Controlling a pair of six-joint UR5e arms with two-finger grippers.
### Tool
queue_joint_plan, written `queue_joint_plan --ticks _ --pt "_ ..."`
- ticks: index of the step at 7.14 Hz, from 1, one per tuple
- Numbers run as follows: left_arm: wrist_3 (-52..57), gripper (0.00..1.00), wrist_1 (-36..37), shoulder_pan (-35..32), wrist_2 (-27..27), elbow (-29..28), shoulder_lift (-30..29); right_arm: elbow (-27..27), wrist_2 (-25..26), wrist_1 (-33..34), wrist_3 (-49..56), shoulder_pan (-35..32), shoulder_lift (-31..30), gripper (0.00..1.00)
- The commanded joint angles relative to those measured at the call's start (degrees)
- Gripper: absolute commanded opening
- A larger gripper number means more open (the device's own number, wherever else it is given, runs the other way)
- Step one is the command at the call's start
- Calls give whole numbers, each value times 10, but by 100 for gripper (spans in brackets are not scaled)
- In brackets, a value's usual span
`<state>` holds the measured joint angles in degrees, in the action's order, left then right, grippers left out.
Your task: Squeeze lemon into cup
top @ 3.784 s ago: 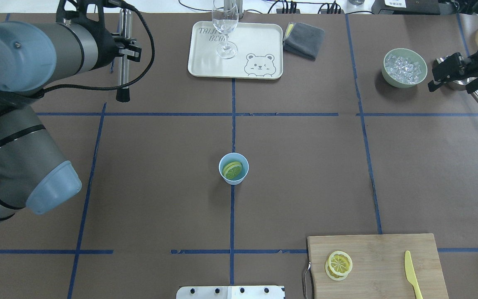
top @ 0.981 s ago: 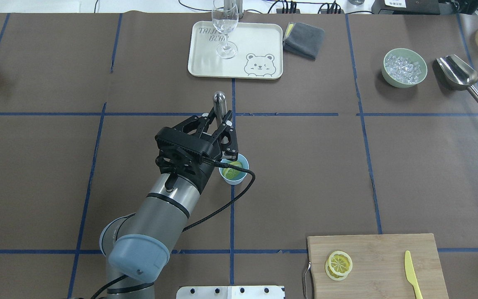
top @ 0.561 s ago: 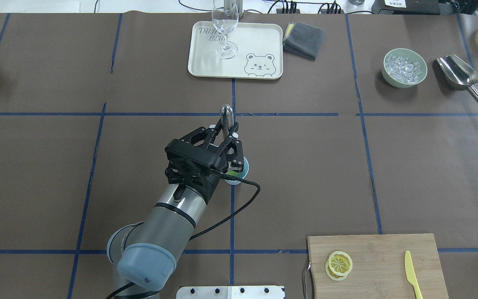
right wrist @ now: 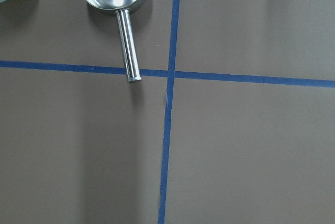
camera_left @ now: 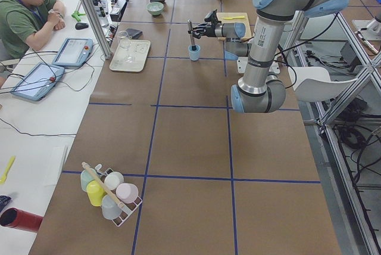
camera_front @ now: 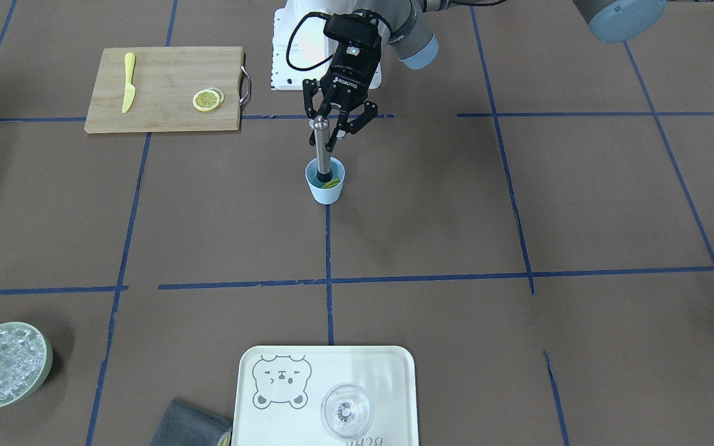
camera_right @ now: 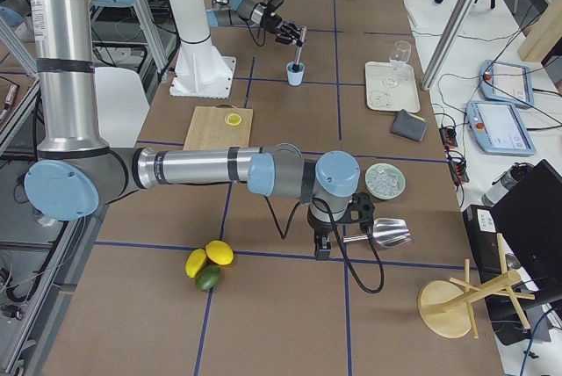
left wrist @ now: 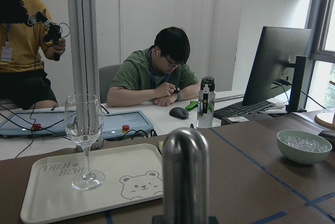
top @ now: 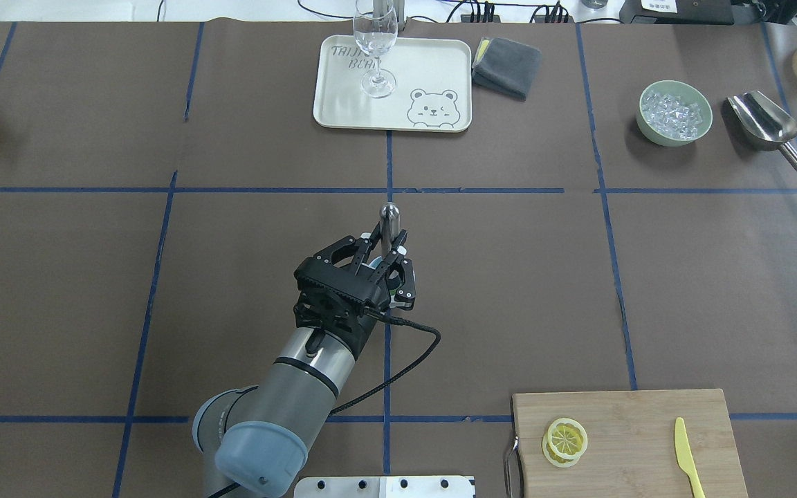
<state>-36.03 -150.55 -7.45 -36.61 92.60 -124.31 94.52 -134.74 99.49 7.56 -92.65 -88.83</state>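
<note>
The light-blue cup (camera_front: pixel 325 186) stands at the table's middle with a lemon (camera_front: pixel 332 183) slice lying inside it. My left gripper (camera_front: pixel 331 128) is above the cup, shut on an upright steel muddler (camera_front: pixel 320 148) whose lower end is inside the cup. From overhead the left gripper (top: pixel 386 247) hides nearly all of the cup, and the muddler (top: pixel 389 211) top pokes out beyond it. My right gripper (camera_right: pixel 321 249) hangs low beside the steel scoop (camera_right: pixel 386 234) at the table's right end; it is open.
A cutting board (top: pixel 634 443) at the near right carries two stacked lemon slices (top: pixel 565 440) and a yellow knife (top: pixel 685 456). At the far edge are a tray (top: pixel 433 69) with a glass (top: pixel 376 48), a grey cloth (top: pixel 507 66), an ice bowl (top: pixel 674 113) and the scoop (top: pixel 765 124).
My left arm has carried the muddler from the far left to the cup and now covers it from overhead. The right gripper has left the overhead view.
</note>
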Motion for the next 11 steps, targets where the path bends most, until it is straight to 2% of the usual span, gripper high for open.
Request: queue_joint_plan --ticks 1,7,11 --pt "-1 0 -3 6 0 -15 -1 0 0 0 0 0 2 100" --pt "1 0 -5 10 -3 -28 -1 1 0 -1 0 0 2 100" --pt "47 0 -7 8 -6 54 4 3 0 0 0 0 2 100"
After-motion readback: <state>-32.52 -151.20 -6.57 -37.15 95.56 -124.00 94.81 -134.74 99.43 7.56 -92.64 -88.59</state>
